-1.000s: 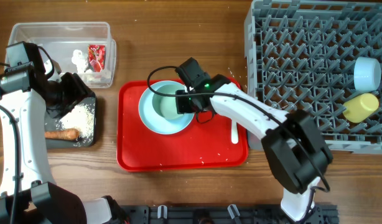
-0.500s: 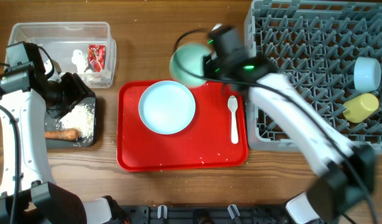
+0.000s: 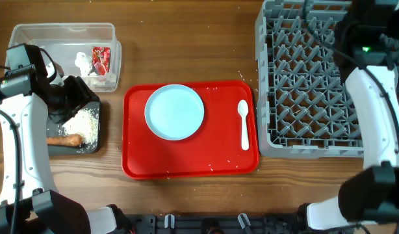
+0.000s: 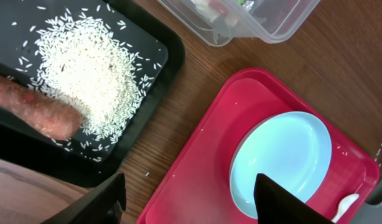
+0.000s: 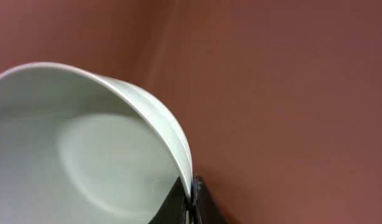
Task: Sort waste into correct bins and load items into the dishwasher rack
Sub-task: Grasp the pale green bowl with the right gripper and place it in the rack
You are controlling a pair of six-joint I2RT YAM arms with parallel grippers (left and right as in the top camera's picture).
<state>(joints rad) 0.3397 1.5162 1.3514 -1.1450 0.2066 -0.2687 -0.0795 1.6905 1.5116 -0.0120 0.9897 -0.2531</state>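
Well, nearest, the pale-blue plate (image 3: 174, 112) sits on the red tray (image 3: 186, 159), and the left tool (image 4: 191, 199) hangs spread and empty. Farther off by the rack (image 3: 303, 84), the right tool (image 5: 192, 193) pinches the pale-green bowl (image 5: 85, 155) at its rim. It looks light, stiff and slick.

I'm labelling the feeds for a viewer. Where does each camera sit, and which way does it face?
Overhead: above the table, looking straight down at the red tray, rack, left arm and right arm.
Left wrist: on the left arm, looking down at the black tray with rice; fingertips of the open left gripper frame the bottom.
Right wrist: close on the green bowl, pinched at its rim by the right gripper; background blurred.
Shared: overhead and left wrist both show the plate.
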